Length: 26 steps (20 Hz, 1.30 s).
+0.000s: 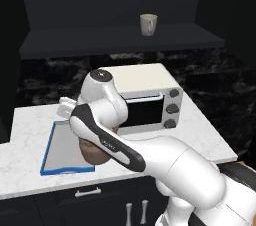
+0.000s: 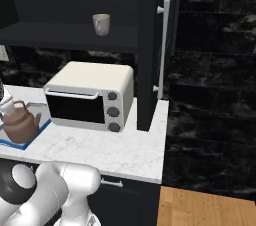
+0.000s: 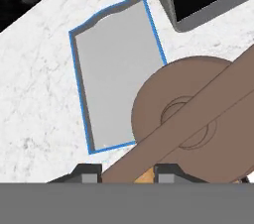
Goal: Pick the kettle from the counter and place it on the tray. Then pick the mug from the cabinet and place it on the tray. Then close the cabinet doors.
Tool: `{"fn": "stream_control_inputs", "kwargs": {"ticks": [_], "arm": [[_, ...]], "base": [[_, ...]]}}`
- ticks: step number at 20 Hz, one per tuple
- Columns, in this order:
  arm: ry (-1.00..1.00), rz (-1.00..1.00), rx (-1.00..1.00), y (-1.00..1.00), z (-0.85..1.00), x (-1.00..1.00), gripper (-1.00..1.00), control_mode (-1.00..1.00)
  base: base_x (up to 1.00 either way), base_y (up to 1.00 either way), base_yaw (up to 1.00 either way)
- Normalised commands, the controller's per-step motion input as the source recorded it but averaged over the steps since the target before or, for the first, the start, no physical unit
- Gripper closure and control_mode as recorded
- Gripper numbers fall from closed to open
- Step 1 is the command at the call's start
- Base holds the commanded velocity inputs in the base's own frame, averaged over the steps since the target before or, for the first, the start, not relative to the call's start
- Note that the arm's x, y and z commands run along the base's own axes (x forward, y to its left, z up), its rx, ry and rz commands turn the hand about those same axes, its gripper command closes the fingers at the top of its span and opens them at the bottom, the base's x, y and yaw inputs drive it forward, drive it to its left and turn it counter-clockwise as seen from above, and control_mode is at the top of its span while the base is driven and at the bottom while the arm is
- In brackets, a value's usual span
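Note:
The brown kettle (image 3: 198, 119) hangs under my gripper (image 3: 127, 174), which is shut on its arched hoop handle; the handle runs between the two fingertips. The kettle (image 2: 21, 122) sits over the near right corner of the blue-rimmed grey tray (image 3: 116, 69), partly past the rim over the counter (image 2: 125, 150); I cannot tell whether it touches. In the left base view my arm hides most of the kettle (image 1: 95, 154) beside the tray (image 1: 60, 142). The greyish-beige mug (image 1: 148, 24) (image 2: 101, 24) stands upright on the dark shelf (image 1: 120, 37) of the open cabinet.
A cream toaster oven (image 1: 150, 100) (image 2: 92, 95) stands on the counter just right of the tray. An open cabinet door (image 2: 150, 45) with a long silver bar handle (image 2: 163, 45) juts out at the counter's right end. Dark drawers with silver handles (image 1: 88, 192) run below.

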Motion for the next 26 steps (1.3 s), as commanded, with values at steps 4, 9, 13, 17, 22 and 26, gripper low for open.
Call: {"fn": "stream_control_inputs", "kwargs": {"ticks": [4,9,13,17,22,26], "arm": [[0.08,0.44,-0.28,0.39,-0.08,0.18,1.00,-1.00],[-0.01,0.49,-0.09,0.40,-0.04,0.19,1.00,-1.00],[-0.20,0.42,0.06,0.16,0.00,0.08,1.00,-1.00],[-0.37,0.14,0.28,0.00,-0.03,0.02,1.00,-1.00],[-0.33,0.00,0.25,0.00,-0.37,0.15,1.00,-1.00],[-0.11,0.00,0.13,0.00,-0.45,0.21,1.00,-1.00]], "base": [[0.00,0.00,0.00],[0.00,0.00,0.00],[0.00,0.00,0.00],[0.00,0.00,0.00],[0.00,0.00,0.00],[0.00,0.00,0.00]]}}
